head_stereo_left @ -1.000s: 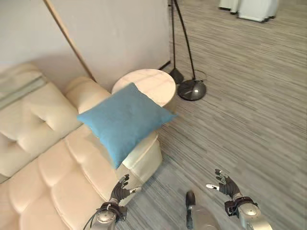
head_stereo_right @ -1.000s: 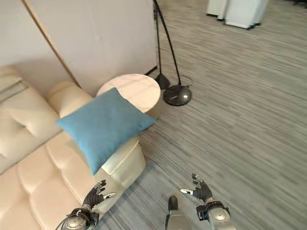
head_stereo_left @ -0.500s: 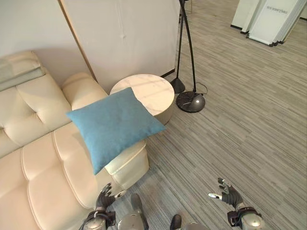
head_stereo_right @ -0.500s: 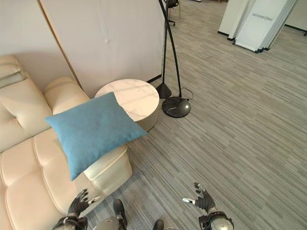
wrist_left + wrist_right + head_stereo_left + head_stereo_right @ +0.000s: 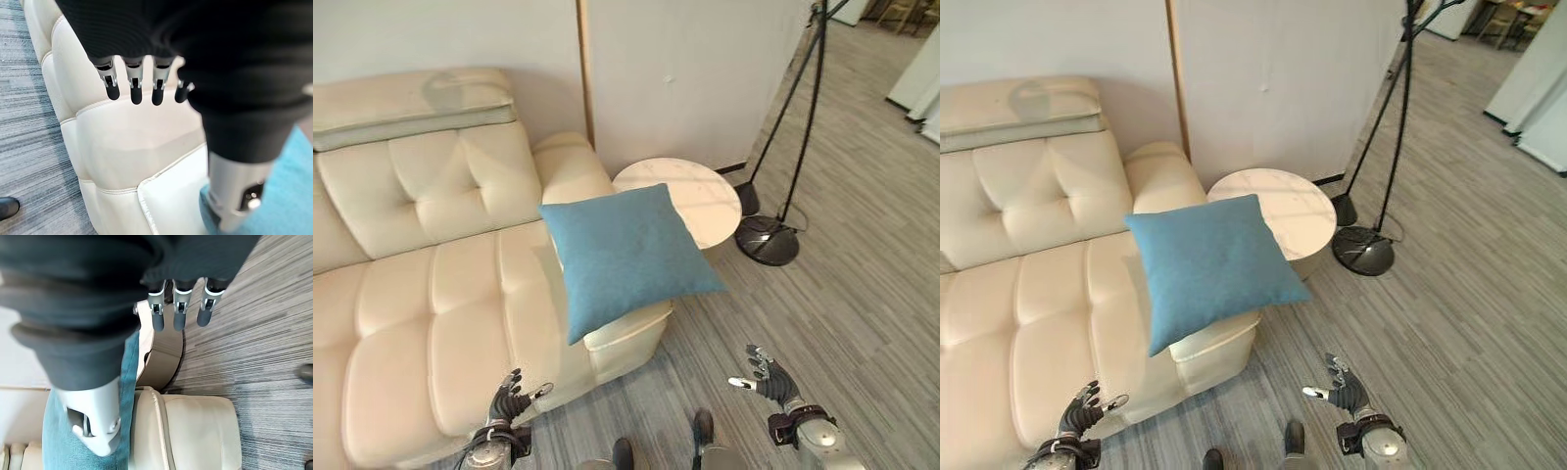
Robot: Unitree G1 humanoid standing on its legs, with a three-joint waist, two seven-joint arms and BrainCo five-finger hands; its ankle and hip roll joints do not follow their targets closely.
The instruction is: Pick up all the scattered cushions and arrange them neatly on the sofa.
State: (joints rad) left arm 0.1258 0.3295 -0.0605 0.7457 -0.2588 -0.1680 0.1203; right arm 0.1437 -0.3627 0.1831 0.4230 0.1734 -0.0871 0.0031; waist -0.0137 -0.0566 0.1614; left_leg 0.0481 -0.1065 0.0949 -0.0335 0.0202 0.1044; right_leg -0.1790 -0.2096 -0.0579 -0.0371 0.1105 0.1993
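A blue square cushion (image 5: 628,253) lies tilted on the right end of the cream sofa (image 5: 421,294), overhanging the armrest and seat edge. It also shows as a blue patch past my left hand (image 5: 293,196) and beside my right thumb (image 5: 63,431). My left hand (image 5: 504,403) hangs low in front of the sofa's front edge, fingers straight and holding nothing. My right hand (image 5: 766,374) hangs over the floor to the right of the sofa, fingers spread and holding nothing. Both hands are well below the cushion and apart from it.
A round pale side table (image 5: 690,198) stands right behind the cushion, against the sofa's arm. A floor lamp with a dark round base (image 5: 767,240) stands to its right. A wall panel (image 5: 685,69) rises behind. Grey striped floor (image 5: 862,323) stretches away to the right.
The camera has swung left, so the sofa takes up more of the picture and the cushion sits nearer the middle. Both hands stay low and open, holding nothing.
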